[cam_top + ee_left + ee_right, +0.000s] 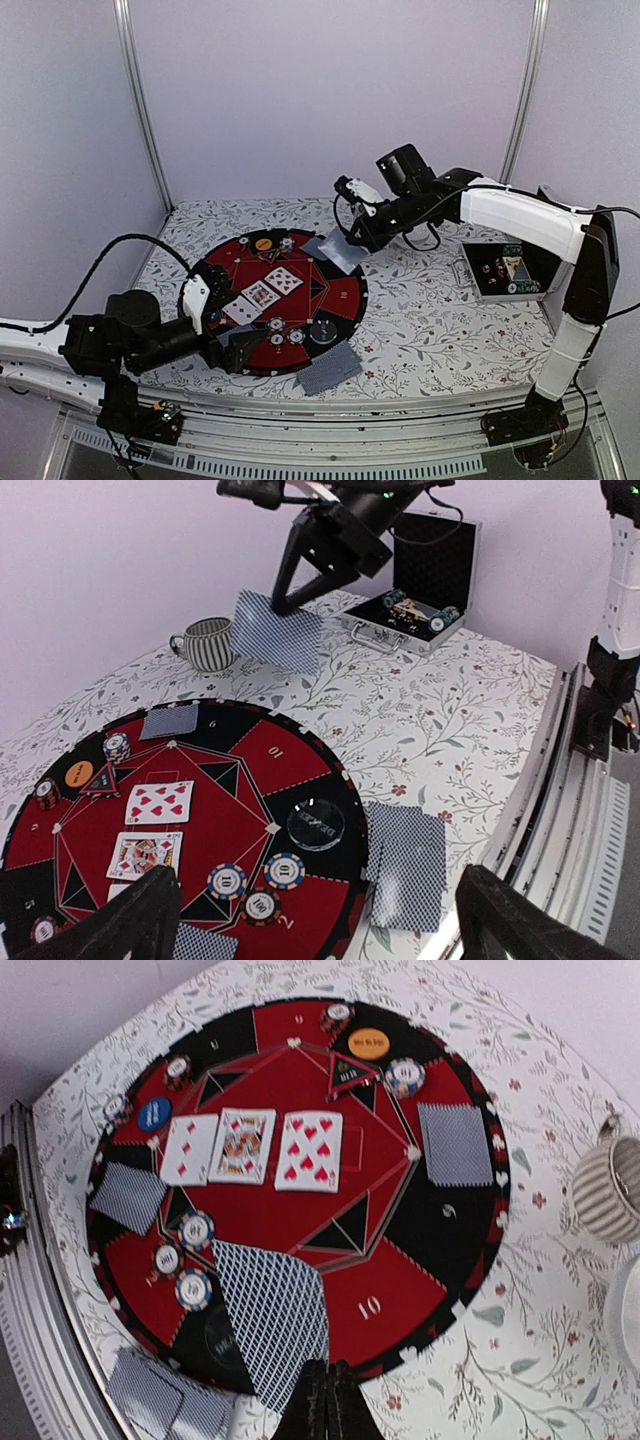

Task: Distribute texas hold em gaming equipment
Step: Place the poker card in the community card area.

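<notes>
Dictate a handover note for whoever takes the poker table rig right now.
Left gripper: open, empty, at the mat's near edge.
Right gripper: shut on a held card, face down, lifted off the table.
Done: three face-up cards mid-mat; two face-down cards and chips around them.
To do: set the held card down; loose cards wait beside the mat, spare chips in the case.
</notes>
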Controlling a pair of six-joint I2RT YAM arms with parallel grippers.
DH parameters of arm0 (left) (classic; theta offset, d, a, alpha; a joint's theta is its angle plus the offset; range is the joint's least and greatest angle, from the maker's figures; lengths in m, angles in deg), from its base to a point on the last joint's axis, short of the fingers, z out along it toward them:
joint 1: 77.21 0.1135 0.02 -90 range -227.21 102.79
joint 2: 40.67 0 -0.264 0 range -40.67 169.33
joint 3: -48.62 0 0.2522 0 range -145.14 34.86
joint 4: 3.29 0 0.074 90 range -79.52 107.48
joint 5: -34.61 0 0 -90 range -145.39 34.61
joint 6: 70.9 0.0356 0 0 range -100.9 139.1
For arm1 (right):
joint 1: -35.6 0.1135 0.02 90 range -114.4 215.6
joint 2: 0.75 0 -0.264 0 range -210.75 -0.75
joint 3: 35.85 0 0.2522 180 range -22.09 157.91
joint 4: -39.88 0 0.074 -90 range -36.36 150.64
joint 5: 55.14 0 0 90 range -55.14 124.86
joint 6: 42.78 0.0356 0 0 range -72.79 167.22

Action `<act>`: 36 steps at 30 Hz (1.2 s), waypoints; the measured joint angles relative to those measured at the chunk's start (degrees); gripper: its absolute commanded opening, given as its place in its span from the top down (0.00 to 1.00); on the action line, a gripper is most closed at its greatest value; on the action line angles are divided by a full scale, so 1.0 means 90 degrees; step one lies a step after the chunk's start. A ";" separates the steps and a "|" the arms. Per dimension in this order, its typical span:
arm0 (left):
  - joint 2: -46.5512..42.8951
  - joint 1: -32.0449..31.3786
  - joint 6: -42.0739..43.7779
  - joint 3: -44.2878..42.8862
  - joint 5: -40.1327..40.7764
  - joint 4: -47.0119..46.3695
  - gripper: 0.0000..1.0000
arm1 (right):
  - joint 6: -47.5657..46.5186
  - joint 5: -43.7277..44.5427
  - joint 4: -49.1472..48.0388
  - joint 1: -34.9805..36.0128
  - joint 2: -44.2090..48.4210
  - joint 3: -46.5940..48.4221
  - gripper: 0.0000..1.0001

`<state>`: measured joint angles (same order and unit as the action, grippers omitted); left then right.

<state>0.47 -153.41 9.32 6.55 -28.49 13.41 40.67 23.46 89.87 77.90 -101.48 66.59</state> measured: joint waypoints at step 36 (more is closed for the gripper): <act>0.0187 0.0522 -0.0656 -0.0100 0.0114 0.0952 0.02 | 0.0704 -0.0651 -0.0865 -0.0333 -0.5547 0.5025 0.99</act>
<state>2.15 -148.71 3.42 5.65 -27.46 21.98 47.01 17.61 82.09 74.91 -151.40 111.81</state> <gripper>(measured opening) 0.981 0.014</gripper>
